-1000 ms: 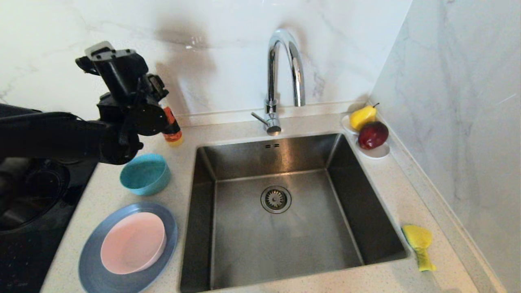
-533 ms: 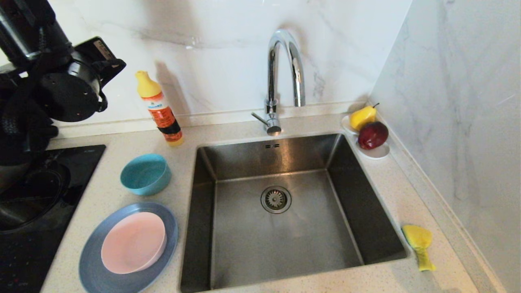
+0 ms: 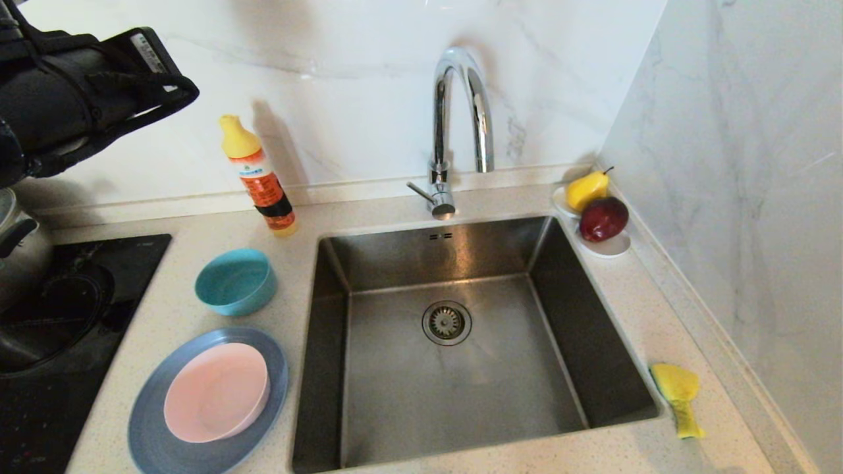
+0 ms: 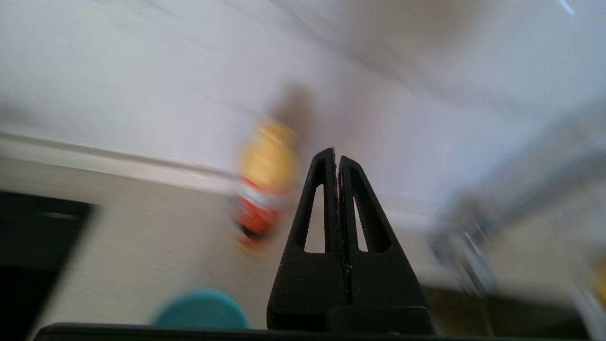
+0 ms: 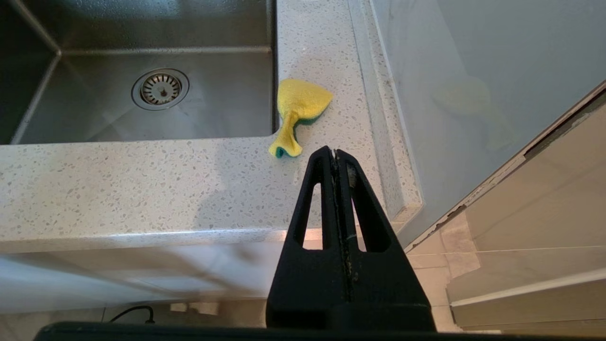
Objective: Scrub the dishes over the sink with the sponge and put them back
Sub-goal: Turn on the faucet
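The teal bowl (image 3: 236, 282) stands on the counter left of the sink (image 3: 461, 395). In front of it the pink bowl (image 3: 216, 392) rests on the blue-grey plate (image 3: 155, 444). The crumpled yellow sponge (image 3: 678, 394) lies on the counter at the sink's front right corner. My left arm (image 3: 79, 92) hangs high at the far left, well above the dishes. In the left wrist view my left gripper (image 4: 337, 154) is shut and empty, with the teal bowl (image 4: 201, 310) below it. My right gripper (image 5: 335, 152) is shut and empty, parked off the counter's front edge near the sponge (image 5: 299, 106).
An orange and yellow detergent bottle (image 3: 258, 178) stands against the back wall, and the chrome tap (image 3: 461, 112) arches over the sink. A steel pot (image 3: 20, 243) sits on the black hob (image 3: 66, 316) at the left. A white dish (image 3: 609, 245) holds a pear and an apple. A marble wall closes the right side.
My left arm has swung up and to the left, away from above the teal bowl. The pot has come into view.
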